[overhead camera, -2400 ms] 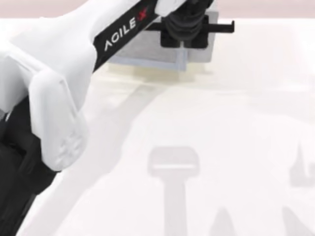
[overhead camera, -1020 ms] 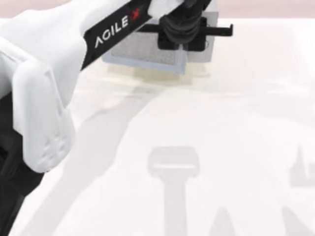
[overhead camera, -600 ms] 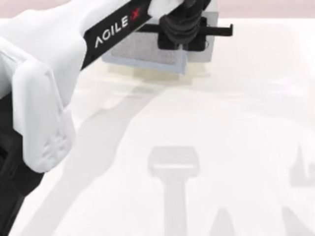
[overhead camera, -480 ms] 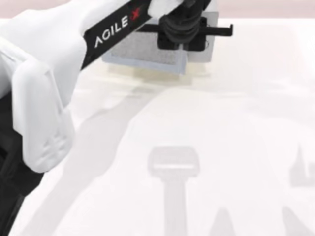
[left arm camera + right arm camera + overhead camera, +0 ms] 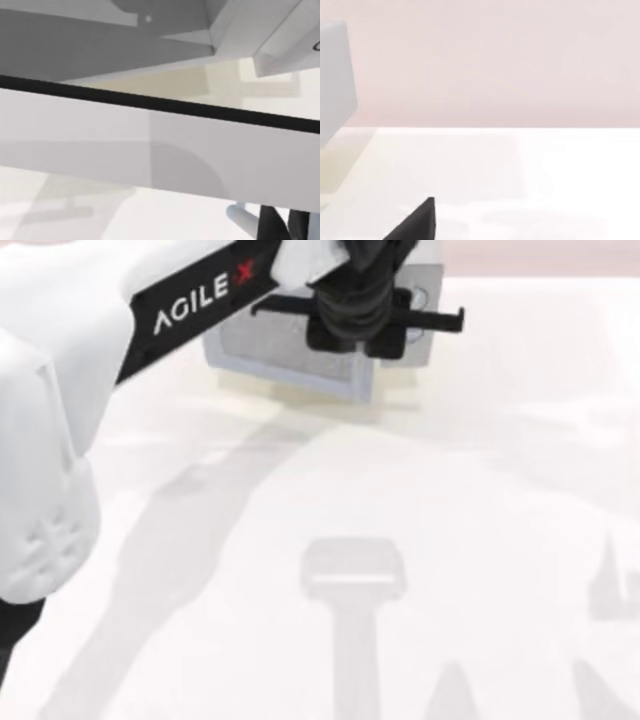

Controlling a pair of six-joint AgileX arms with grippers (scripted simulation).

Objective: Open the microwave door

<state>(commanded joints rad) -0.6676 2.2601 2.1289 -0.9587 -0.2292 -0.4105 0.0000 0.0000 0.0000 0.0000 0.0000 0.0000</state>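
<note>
The light-grey microwave (image 5: 424, 278) stands at the table's far edge, mostly under my left arm. The microwave door (image 5: 268, 348) is swung part way out, its mesh window facing the camera and its handle strip (image 5: 366, 378) at its right edge. My left gripper (image 5: 360, 342) sits over that edge. In the left wrist view the door (image 5: 100, 135) fills the picture as a broad grey panel, the pale interior (image 5: 165, 85) shows behind it, and my dark fingers (image 5: 270, 225) are shut on the rounded handle (image 5: 242, 220). My right gripper shows only one dark fingertip (image 5: 420, 220).
The knob panel (image 5: 418, 338) lies just right of the door's handle edge. White tabletop (image 5: 450, 490) spreads in front of the microwave, crossed by arm shadows. In the right wrist view a grey side of the microwave (image 5: 335, 75) shows against a pink wall.
The door has swung further out from the microwave. My left arm has drawn back toward the left, its gripper staying on the handle edge.
</note>
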